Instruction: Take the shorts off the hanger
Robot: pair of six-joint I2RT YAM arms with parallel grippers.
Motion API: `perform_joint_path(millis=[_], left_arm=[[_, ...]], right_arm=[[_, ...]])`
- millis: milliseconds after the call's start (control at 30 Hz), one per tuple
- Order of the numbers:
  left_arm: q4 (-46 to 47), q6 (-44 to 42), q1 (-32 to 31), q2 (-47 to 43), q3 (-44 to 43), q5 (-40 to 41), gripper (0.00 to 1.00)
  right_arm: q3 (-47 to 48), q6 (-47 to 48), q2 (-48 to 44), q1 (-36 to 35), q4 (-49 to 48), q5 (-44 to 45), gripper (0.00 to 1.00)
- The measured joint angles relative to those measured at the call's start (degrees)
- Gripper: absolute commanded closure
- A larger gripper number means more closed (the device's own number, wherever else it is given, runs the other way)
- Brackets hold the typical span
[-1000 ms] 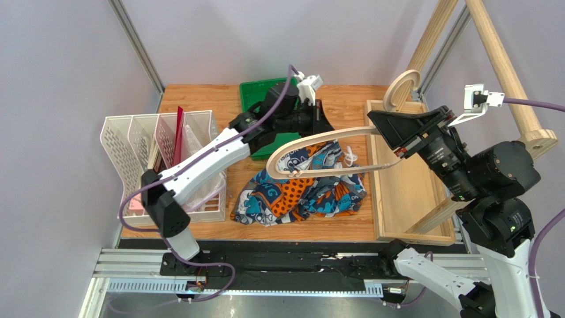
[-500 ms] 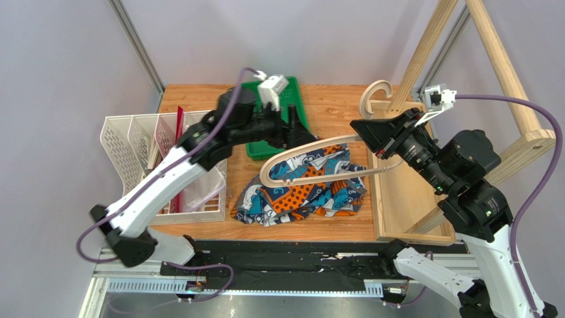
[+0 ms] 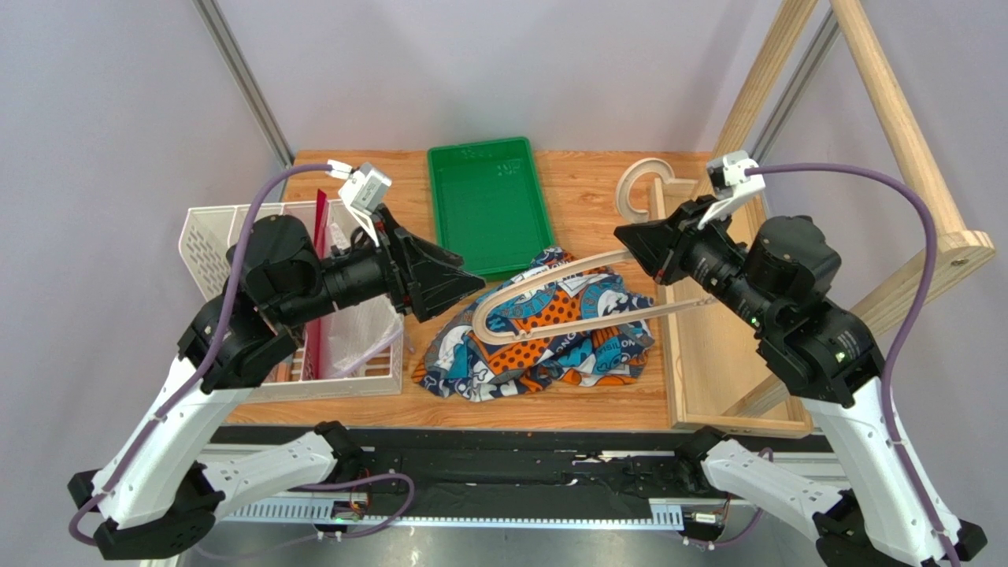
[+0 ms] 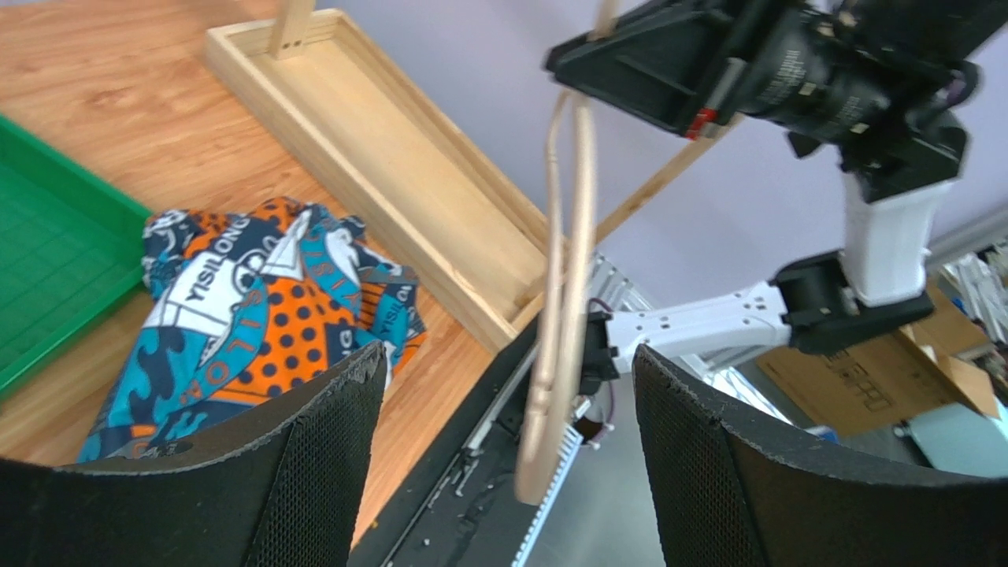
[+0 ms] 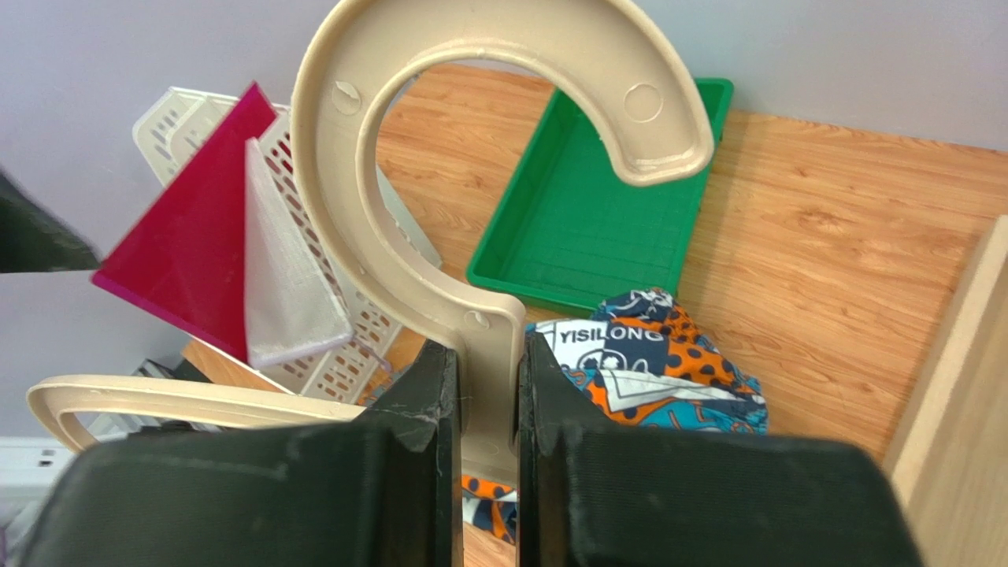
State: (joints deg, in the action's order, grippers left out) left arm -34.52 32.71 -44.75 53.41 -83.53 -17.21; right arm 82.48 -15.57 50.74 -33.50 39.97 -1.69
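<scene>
Right gripper (image 5: 485,396): fingers narrow, clamped on the neck of the hanger (image 5: 396,260) just below its rounded hook; hanger held in the air, lying roughly flat, hook to the far right, shoulders and lower bar reaching left.

Left gripper (image 4: 506,369): fingers wide apart, nothing between them; it hovers between the white file rack (image 3: 237,236) and the hanger, pointing right at the hanger's left end; no contact seen.

Shorts (image 3: 538,343): off the hanger; crumpled in a heap on the table (image 3: 592,177), just near of the green tray (image 3: 488,201) and just left of the shallow wooden box (image 3: 722,378). From above, the hanger's loop crosses over the far part of the heap; the left wrist view shows the hanger raised and apart from the cloth.

Other items: a red sheet (image 3: 320,225) stands in the file rack; thick wooden beams (image 3: 887,106) rise at far right.
</scene>
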Motion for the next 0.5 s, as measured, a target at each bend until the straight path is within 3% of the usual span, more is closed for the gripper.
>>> perform_joint_path(millis=[500], left_arm=[[2.71,-0.42,-6.36,5.77,1.42,-3.26,0.27]], right_arm=[[0.07,2.38,1.92,0.0,2.71,1.9,1.0]])
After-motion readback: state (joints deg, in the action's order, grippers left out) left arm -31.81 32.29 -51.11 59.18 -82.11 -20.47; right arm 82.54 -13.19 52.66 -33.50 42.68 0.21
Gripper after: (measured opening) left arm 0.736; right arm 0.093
